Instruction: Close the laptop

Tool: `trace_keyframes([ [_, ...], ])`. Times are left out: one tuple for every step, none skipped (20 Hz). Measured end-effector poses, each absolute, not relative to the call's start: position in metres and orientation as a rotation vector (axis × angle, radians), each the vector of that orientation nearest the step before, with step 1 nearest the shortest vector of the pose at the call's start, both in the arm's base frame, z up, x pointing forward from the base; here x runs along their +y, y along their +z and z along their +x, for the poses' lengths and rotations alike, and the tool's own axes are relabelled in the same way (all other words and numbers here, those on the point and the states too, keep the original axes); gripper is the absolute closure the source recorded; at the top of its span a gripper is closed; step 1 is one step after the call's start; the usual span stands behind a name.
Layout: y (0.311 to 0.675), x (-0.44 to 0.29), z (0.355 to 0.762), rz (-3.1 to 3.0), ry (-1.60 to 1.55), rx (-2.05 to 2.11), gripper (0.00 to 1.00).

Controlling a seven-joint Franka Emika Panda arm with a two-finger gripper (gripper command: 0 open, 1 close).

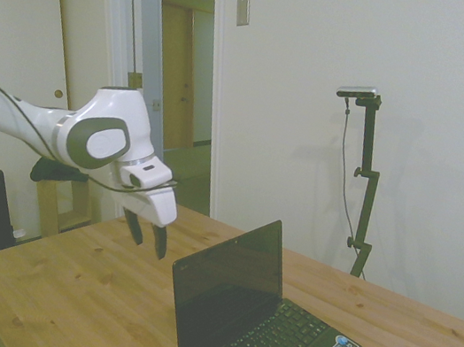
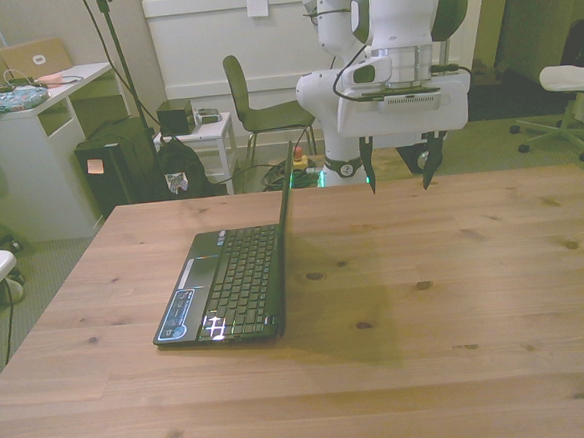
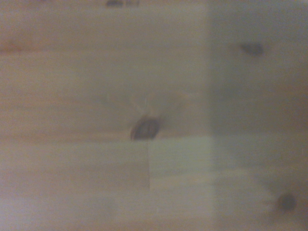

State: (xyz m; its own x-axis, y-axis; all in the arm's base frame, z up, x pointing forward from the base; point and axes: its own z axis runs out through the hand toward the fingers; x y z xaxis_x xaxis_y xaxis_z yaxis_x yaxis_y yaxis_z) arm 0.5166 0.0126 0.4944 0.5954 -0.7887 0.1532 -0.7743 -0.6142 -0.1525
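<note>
The laptop [image 1: 255,323] [image 2: 226,284], a small black netbook, stands open on the wooden table [image 2: 428,300] with its screen upright and blue-white stickers on the palm rest. My gripper [image 2: 400,179] [image 1: 146,235] hangs open above the table, behind the lid's back side, toward the front view's right of the laptop and clear of it. Nothing is between the fingers. The wrist view holds only blurred table wood [image 3: 144,127] with dark knots.
Behind the table's far edge stand a dark chair [image 2: 254,111], a white desk [image 2: 36,137] and a black case [image 2: 118,171] on the front view's left. An office chair [image 2: 568,84] shows at the far right.
</note>
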Motion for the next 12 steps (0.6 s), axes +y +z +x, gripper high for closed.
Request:
trace_keyframes([
  [0.501, 0.005, 0.530, -2.722, -0.329, 1.379, 0.00],
  [0.506, -0.005, 0.542, -2.700, -0.341, 1.410, 0.00],
  [0.511, -0.015, 0.551, -2.678, -0.349, 1.440, 0.00],
  [0.515, -0.024, 0.557, -2.657, -0.355, 1.471, 0.00],
  [0.519, -0.030, 0.562, -2.637, -0.366, 1.500, 0.00],
  [0.523, -0.035, 0.565, -2.612, -0.377, 1.536, 0.00],
  [0.526, -0.038, 0.570, -2.586, -0.391, 1.576, 0.00],
  [0.527, -0.039, 0.575, -2.560, -0.401, 1.615, 0.00],
  [0.527, -0.039, 0.581, -2.529, -0.406, 1.656, 0.00],
  [0.527, -0.037, 0.588, -2.489, -0.406, 1.705, 0.00],
  [0.527, -0.034, 0.594, -2.444, -0.405, 1.755, 0.00],
  [0.527, -0.030, 0.600, -2.396, -0.404, 1.804, 0.00],
])
